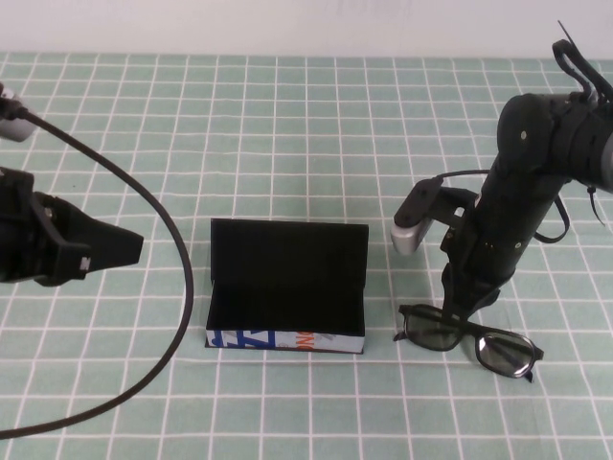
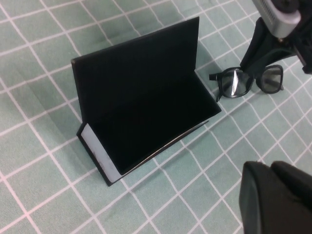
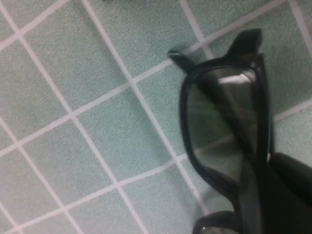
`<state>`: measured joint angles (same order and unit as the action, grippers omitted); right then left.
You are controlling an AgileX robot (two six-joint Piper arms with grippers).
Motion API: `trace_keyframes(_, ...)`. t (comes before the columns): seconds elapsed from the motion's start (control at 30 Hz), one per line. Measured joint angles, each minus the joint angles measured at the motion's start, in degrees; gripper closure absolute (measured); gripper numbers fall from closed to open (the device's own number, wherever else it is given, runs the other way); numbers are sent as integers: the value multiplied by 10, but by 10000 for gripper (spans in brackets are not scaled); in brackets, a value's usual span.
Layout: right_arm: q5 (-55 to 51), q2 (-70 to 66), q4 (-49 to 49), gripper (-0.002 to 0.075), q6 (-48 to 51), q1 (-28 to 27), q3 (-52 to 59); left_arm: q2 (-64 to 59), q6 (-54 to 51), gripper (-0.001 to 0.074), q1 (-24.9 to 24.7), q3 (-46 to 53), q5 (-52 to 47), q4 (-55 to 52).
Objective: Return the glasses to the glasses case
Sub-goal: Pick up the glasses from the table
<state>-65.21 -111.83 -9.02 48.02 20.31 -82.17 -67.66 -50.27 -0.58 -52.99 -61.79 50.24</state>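
While the mat [image 1: 287, 134] of green squares fills the scene, the case [image 1: 287, 287] sits mid-table with its lid upright; the left wrist view shows only dark inside it. Just right of it the glasses [image 1: 469, 340] lie on the mat. The right gripper [image 1: 466, 305] is down at their rear edge, and it is shut, but I cannot tell whether it grips. The left gripper [image 1: 91, 251] hovers well left of the case, its jaws shut. A cable [image 1: 177, 240] arcs between them.

R hand [image 1: 466, 305] tips at glasses [image 1: 469, 338]
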Motion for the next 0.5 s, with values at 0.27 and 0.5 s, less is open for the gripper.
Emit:
trace_keyframes(0.27, -36, -1, -14, 737, 0, 0, -54, 0, 0, 737, 0, 0, 0, -4)
trace_keyframes(0.5, -40, -3, -16, 737, 0, 0, -98, 0, 1, 737, 0, 0, 0, -4)
